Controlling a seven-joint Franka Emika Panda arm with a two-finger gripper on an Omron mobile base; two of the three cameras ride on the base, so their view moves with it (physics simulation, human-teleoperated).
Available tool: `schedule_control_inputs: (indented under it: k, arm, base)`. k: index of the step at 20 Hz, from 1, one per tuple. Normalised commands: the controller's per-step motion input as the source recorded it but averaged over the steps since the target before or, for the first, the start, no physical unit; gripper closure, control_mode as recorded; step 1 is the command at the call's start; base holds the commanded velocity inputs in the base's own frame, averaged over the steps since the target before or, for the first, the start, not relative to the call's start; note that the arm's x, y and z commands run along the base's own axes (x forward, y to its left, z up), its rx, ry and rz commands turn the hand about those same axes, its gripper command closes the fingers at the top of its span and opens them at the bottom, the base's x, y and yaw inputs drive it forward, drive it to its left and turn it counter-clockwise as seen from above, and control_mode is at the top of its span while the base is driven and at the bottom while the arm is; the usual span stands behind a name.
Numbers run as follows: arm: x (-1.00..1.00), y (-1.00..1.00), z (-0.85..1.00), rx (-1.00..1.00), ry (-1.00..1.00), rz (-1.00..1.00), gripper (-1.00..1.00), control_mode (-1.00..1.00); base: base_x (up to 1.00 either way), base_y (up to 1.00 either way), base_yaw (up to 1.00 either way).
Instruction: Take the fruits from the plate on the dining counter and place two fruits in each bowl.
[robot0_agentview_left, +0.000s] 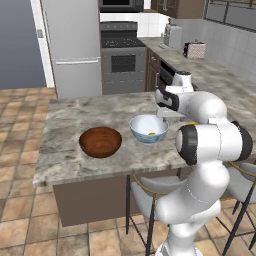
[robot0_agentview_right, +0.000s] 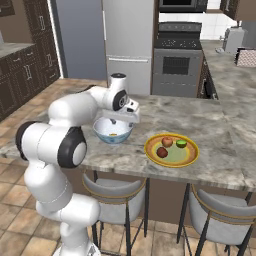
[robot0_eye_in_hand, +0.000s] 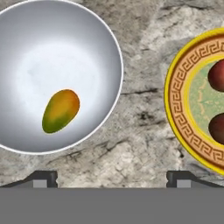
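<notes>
Nearest the base, grey upholstered stools (robot0_agentview_right: 112, 200) with thin dark legs are tucked under the overhang of the dining counter (robot0_agentview_left: 65, 150), a slab of grey-beige veined stone on a brown wooden base. On the slab the white bowl (robot0_agentview_left: 149, 128) with pale blue sides holds the yellow fruit (robot0_eye_in_hand: 61, 110), an oval mango-like piece shading from orange-yellow to green. In the hand view its long axis runs on a diagonal, the yellow end pointing up and to the right, the green end down and to the left, and it lies off the bowl's centre.

The gripper (robot0_eye_in_hand: 112, 178) hangs over the bare stone between that bowl and the yellow plate (robot0_eye_in_hand: 175, 94), its two dark fingertips (robot0_eye_in_hand: 43, 178) set wide apart with nothing between them. The left base view shows the dark brown wooden bowl (robot0_agentview_left: 100, 141), deep and glossy, standing near the white one (the arm blocks it from the right base camera).

The right base view shows the whole plate, flat and round with an orange patterned band and a pale green centre, carrying the dark red fruit (robot0_agentview_right: 162, 152), the reddish-peach fruit (robot0_agentview_right: 167, 142) and the bright green fruit (robot0_agentview_right: 181, 143), close together. The hand camera catches just two dark reddish rounds at the plate's cut-off edge.

Further back stand a steel refrigerator (robot0_agentview_left: 72, 47) and an oven range (robot0_agentview_left: 121, 57), and a toaster (robot0_agentview_left: 173, 36) sits on the far worktop.
</notes>
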Motion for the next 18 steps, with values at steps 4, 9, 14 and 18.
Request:
schedule_control_inputs:
  k: [4, 9, 14, 18]
  arm:
    - [-0.04, -0.65, -0.01, 0.00, 0.00, 0.00, -1.00, -1.00]
    - [-0.02, -0.65, -0.03, 0.00, 0.00, 0.00, -1.00, -1.00]
    - [0.00, -0.63, -0.09, 0.00, 0.00, 0.00, -1.00, -1.00]
    - [-0.03, -0.54, -0.27, 0.00, 0.00, 0.00, -1.00, -1.00]
  base:
    - [0.00, 0.00, 0.00]
    - [0.00, 0.00, 0.00]
    - [0.00, 0.00, 0.00]
    - [0.00, 0.00, 0.00]
